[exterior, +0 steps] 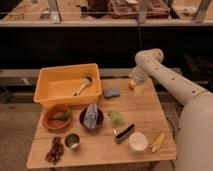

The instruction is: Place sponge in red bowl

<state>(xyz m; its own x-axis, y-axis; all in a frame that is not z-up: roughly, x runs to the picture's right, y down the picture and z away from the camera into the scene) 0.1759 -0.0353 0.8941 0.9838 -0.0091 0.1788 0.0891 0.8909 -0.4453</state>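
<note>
1. On the wooden table [150, 112], the blue-grey sponge [111, 92] lies flat near the far edge. Nothing is touching it.
2. Right of the sponge, and near it, the gripper [134, 86] hangs low over the table at the end of the white arm [165, 77]. I cannot tell if it is open or shut.
3. Something small and orange-yellow shows at the gripper, but it is too blurry to name.
4. Left of the sponge, just beside it, sits a big yellow tub [47, 92]. A brush [83, 86] lies inside the tub.
5. Left of the sponge and closer to the front of the table sits the red bowl [48, 121]. It is well apart from the sponge. A green thing [62, 115] already lies in it.
6. Between the sponge and the red bowl are the tub's front corner and a dark bowl [84, 121]. This bowl holds a crumpled blue and white wrapper [91, 115].
7. Straight in front of the sponge lies a pale green lump [116, 117]. Farther that way is a dark block [124, 133].
8. Toward the front right from the sponge stand a white cup [138, 141] and a yellow stick-like thing [158, 142].
9. Toward the front left from the sponge stand a small metal cup [72, 141] and a brown bunch [55, 149].
</note>
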